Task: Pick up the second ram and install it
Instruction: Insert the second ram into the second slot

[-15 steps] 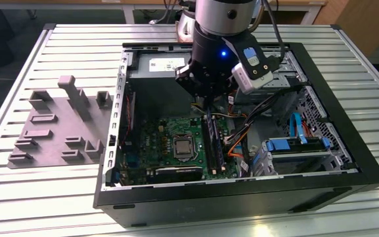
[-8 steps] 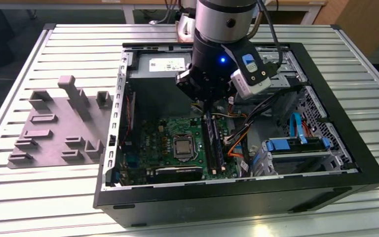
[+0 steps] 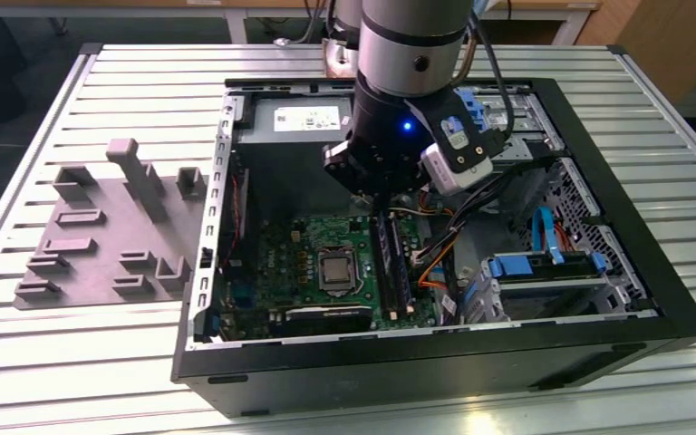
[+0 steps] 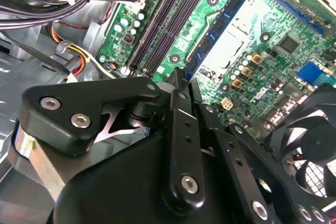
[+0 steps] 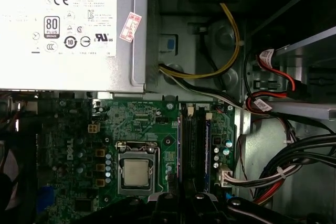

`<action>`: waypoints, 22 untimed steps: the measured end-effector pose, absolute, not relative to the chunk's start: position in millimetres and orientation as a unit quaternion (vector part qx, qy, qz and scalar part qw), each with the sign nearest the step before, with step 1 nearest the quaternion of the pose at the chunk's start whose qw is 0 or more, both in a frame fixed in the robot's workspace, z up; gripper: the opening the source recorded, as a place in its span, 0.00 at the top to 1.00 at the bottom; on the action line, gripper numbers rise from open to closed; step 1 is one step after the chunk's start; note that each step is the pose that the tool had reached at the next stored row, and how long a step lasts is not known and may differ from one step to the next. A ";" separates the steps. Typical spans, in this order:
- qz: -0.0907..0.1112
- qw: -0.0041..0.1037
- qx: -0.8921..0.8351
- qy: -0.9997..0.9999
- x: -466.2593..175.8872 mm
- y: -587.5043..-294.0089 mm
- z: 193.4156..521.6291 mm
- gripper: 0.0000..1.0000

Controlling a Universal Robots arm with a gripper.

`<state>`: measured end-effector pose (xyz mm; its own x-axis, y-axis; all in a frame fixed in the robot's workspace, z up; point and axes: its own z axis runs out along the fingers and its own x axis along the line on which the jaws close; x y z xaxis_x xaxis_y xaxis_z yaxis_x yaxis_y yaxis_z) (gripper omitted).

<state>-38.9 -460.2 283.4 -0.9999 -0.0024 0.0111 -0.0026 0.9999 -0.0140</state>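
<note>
Second ram (image 3: 393, 265): held in the gripper's fingers over the memory slots (image 5: 194, 150), just to the exterior view's right of the processor socket (image 3: 338, 272); hard to tell from the dark slots around it. Directly above the slots' far end, gripper (image 4: 181, 77), fingers drawn close together, the ram held between them. Little room either side: socket on one flank, bundled cables (image 5: 294, 156) crowding the other, black fan (image 4: 310, 145) close by. Farther on, power supply (image 5: 68, 30) against the board's edge, bearing a white label of certification marks and a small red-and-white sticker. Around it all, black case walls (image 3: 445, 349), open on top. Beyond, ribbed metal counter (image 3: 82, 362) with a grey fixture (image 3: 106, 236), close beside the case.
</note>
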 end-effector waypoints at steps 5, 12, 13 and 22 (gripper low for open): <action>0.007 0.006 0.001 -1.000 -38.9 -460.2 283.2 0.86; 0.007 0.006 -0.003 -1.000 -38.8 -463.7 276.0 0.86; 0.007 0.006 -0.004 -1.000 -38.8 -464.2 274.1 0.86; 0.007 0.006 -0.008 -1.000 -33.7 -469.4 258.3 0.86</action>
<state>-33.7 -469.4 258.3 -0.9998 0.0154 0.0125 0.0153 0.9998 -0.0138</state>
